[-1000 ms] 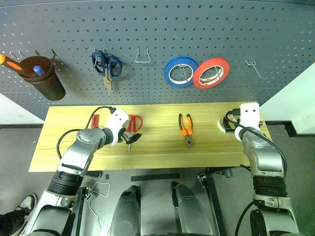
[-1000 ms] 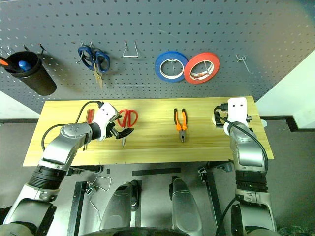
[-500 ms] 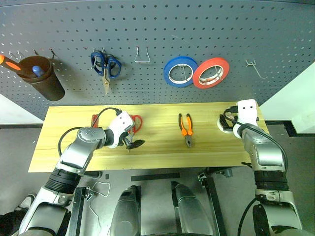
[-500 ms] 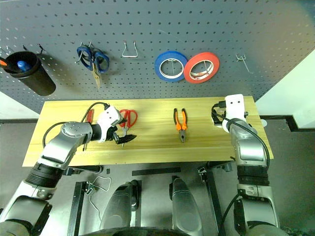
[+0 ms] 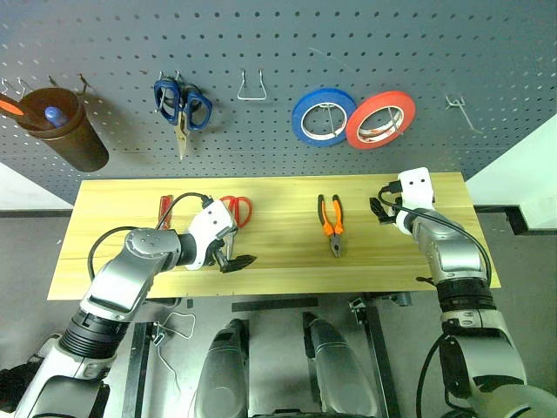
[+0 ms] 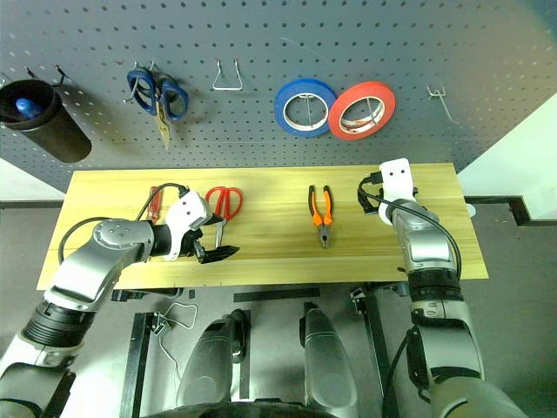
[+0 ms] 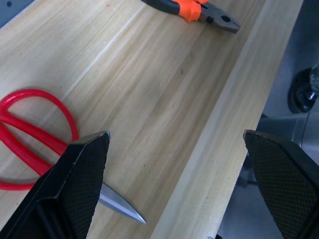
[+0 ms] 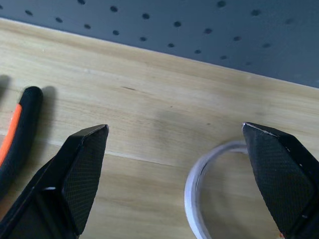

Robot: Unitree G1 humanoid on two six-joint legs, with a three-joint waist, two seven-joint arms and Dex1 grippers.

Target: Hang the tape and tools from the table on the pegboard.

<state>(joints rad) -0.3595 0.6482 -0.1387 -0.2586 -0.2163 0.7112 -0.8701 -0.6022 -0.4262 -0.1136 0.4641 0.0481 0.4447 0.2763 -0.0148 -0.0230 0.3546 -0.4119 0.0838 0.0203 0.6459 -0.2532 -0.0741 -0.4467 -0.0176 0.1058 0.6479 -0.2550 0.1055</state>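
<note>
Lying at the left of the counter [image 5: 113, 261], the thin red-handled screwdriver [image 5: 163, 210] is pointing away from the pegboard [image 5: 261, 43], and the red-handled scissors [image 5: 233, 212] are resting just beside it, blades aimed at the near edge. The left claw [image 5: 237, 259] is hovering wide open and empty at the blade tip, so the scissors' handles are sitting beyond it toward the pegboard; the left forearm is reaching in low from the left, its claw angled down and rightward. Mid-counter, the pliers [image 5: 331, 228] are lying lengthwise front to back, well apart from both claws. Farther right, the right claw [image 8: 179, 184] is standing fully open, holding nothing, and straddling the rim of the tape [image 8: 199, 194], which is lying flat under it. That arm looks nearest its target, stretched forward and tipped slightly downward.
</note>
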